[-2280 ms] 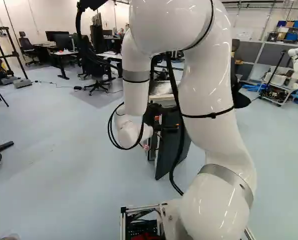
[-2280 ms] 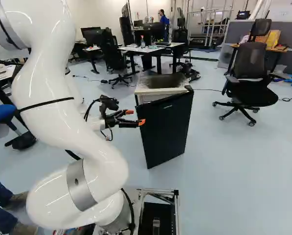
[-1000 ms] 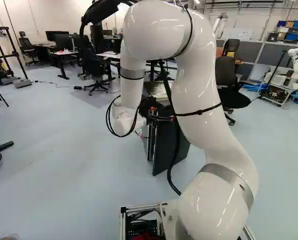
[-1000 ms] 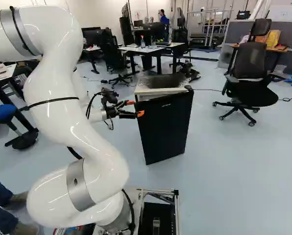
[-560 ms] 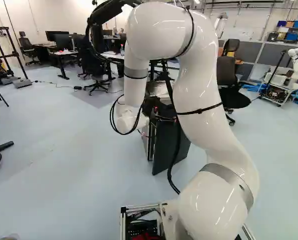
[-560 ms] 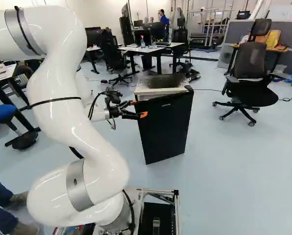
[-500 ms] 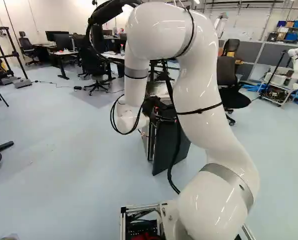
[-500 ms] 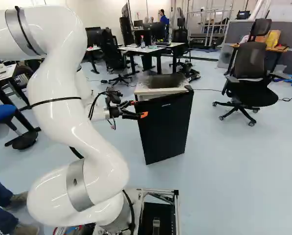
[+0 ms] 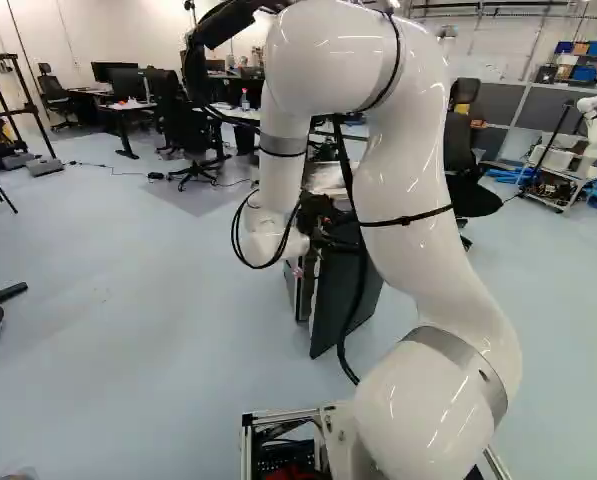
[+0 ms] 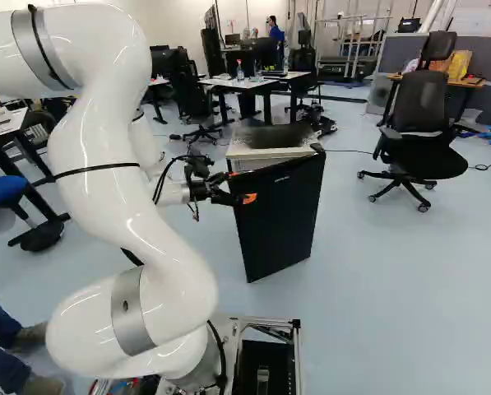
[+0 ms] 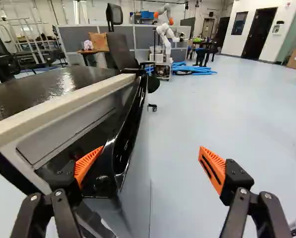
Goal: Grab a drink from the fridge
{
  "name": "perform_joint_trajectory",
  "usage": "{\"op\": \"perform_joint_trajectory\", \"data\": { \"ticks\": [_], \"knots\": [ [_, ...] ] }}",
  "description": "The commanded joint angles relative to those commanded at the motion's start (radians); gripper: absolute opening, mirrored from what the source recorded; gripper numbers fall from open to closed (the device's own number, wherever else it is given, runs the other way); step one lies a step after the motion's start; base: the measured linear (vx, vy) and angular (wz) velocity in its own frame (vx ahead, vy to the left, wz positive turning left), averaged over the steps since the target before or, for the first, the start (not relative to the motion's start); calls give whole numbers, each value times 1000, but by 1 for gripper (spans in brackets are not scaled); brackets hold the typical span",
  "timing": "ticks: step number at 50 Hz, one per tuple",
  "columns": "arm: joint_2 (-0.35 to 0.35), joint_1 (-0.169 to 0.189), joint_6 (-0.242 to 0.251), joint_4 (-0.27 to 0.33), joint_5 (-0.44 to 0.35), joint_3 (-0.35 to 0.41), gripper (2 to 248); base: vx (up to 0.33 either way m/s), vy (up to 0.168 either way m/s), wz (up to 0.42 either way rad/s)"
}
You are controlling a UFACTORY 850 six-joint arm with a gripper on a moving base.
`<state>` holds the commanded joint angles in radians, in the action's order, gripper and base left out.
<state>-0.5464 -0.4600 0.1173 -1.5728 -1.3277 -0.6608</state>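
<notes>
In the right base view my gripper [image 10: 240, 188] is at the near left edge of the small fridge's black door [image 10: 282, 220]. The light-sided fridge [image 10: 271, 154] stands behind that door, which is ajar. From the wrist, my gripper [image 11: 150, 151] is open, its fingers wide apart with the door's edge [image 11: 125, 148] between them. One orange pad [image 11: 87, 163] is at the gap between fridge body and door, close to the door's inner side. The other pad [image 11: 213, 168] stands off outside the door's front. The fridge's inside is hidden, and no drink shows in it.
An office chair [image 10: 420, 123] stands right of the fridge in the right base view. Desks [image 10: 257, 82], one with a bottle [image 10: 240, 71], are behind it. Another robot [image 9: 590, 125] stands far right in the left base view. A person's legs [image 10: 11, 350] are beside the base.
The arm has carried the open gripper a little further forward and to the right, over the door's edge. The door has swung slightly outward from the fridge. The base has not moved.
</notes>
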Motion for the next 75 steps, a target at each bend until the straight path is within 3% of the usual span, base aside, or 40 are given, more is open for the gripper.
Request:
{"op": "perform_joint_trajectory", "data": {
  "ticks": [29,39,55,75],
  "knots": [
    [66,12,0,-98,0,149,247,0,0,0],
    [77,35,0,-133,-3,180,247,0,0,0],
    [84,106,0,-187,-25,201,247,0,0,0],
    [74,242,0,-250,-50,165,247,0,0,0]
  ]
}}
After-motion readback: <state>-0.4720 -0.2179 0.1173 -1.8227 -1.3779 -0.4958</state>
